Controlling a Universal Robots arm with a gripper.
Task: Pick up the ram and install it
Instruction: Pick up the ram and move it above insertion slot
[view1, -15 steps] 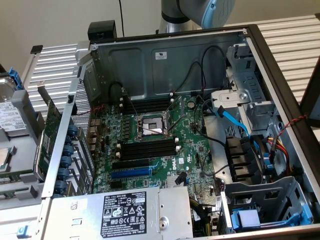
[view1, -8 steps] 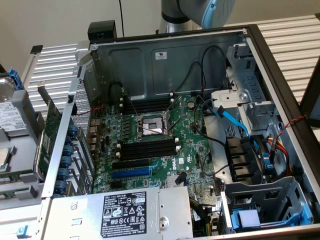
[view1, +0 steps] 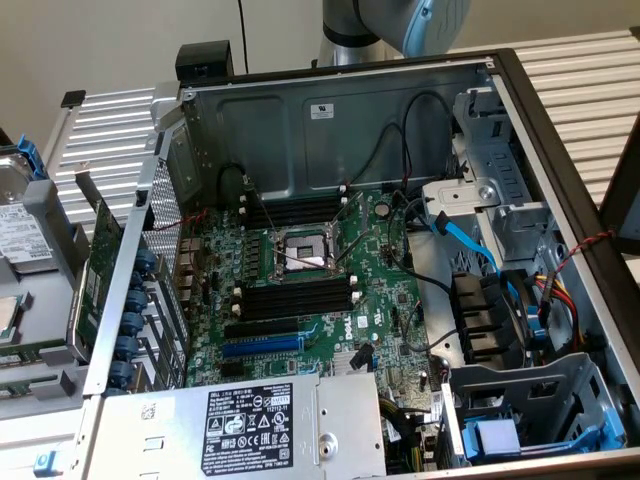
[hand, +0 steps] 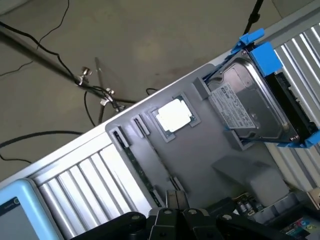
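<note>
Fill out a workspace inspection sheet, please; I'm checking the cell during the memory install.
Surface: grey parts tray on a slatted table.
Job's things: ram rests in the tray's long groove; black memory slots in the open computer case look empty.
Clutter: processor chip and hard drive in a blue caddy, both on the tray.
Grippers: gripper has its fingers shut, over the tray near one end of the ram; contact cannot be told.
Cables: blue cable inside the case; black cables on the floor.
Surroundings: concrete floor.
</note>
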